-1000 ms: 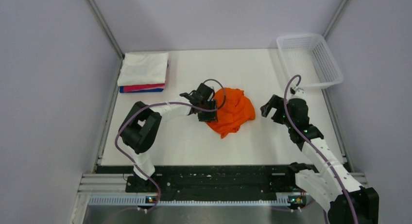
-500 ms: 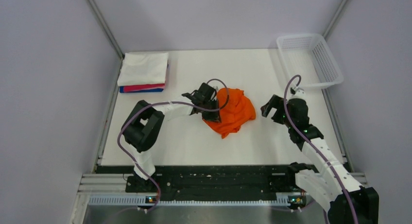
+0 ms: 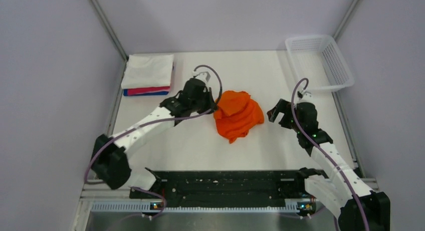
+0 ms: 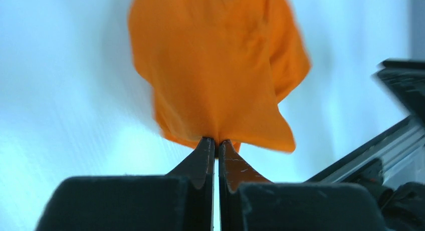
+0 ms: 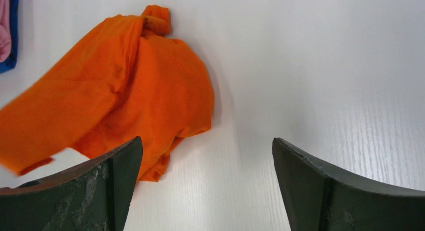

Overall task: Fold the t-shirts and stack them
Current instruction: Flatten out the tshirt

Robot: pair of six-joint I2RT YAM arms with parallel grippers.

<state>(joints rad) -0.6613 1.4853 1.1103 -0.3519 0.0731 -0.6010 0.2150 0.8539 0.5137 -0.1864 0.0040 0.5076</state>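
Observation:
A crumpled bright orange t-shirt [image 3: 239, 114] lies mid-table. My left gripper [image 3: 213, 106] is at its left edge, shut on a pinch of the orange cloth. In the left wrist view the shirt [image 4: 215, 65] bunches into the closed left gripper [image 4: 216, 142] and hangs beyond it. My right gripper [image 3: 277, 113] stands open just right of the shirt, apart from it. The right wrist view shows the right gripper [image 5: 205, 141] with bare table between its fingers and the orange shirt [image 5: 125, 90] ahead on the left. Folded t-shirts [image 3: 148, 73], white on top of pink-red and blue, are stacked at the back left.
A white mesh basket [image 3: 321, 60] stands at the back right corner. Metal frame posts and grey walls close in both sides. A black rail [image 3: 220, 183] runs along the near edge of the white table [image 3: 200, 146].
My left gripper has closed on the shirt's left edge, and the left arm has stretched out with its elbow swung down to the left. The right arm has barely moved.

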